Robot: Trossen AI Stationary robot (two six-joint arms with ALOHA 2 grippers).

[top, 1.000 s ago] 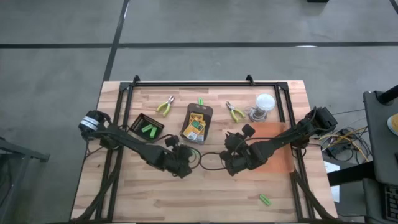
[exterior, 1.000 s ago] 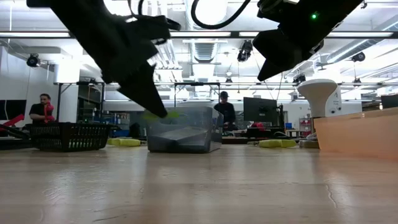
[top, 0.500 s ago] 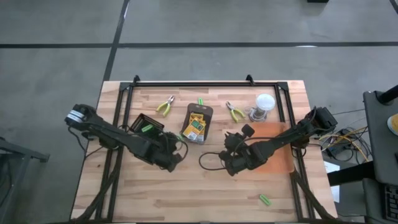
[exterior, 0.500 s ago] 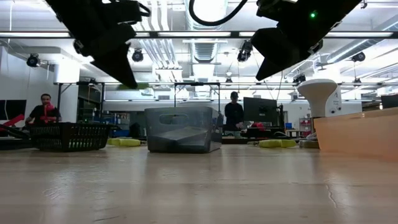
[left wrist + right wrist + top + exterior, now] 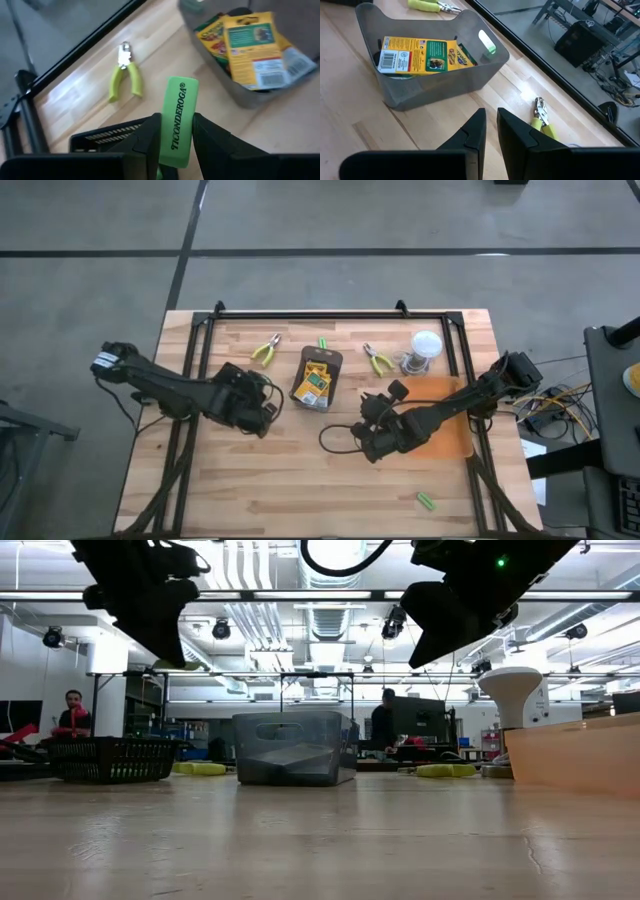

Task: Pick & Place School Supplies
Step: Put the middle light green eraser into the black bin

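since a second ago my left gripper (image 5: 262,406) has swung back from mid-surface to the black basket (image 5: 232,373), jaws pinching a green stick (image 5: 176,120) at a tilt, long axis slanted, basket right beneath. right gripper (image 5: 368,442) waits, jaws closed, beside the grey tray (image 5: 335,386).

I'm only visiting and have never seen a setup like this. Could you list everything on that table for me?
Crayon boxes: at least two, yellow-green, in the grey tray.
Pliers: two, yellow-green handles, one left of the tray, one right.
Green sticks: one beside the tray's far end, one near the table's front edge, one in the left gripper.
Black basket: one, under the left gripper.
Lamp-like thing: one, white, round top, back right.
Orange bin: one, right side.
Left gripper: shut on a green stick.
Right gripper: shut, empty, centre.
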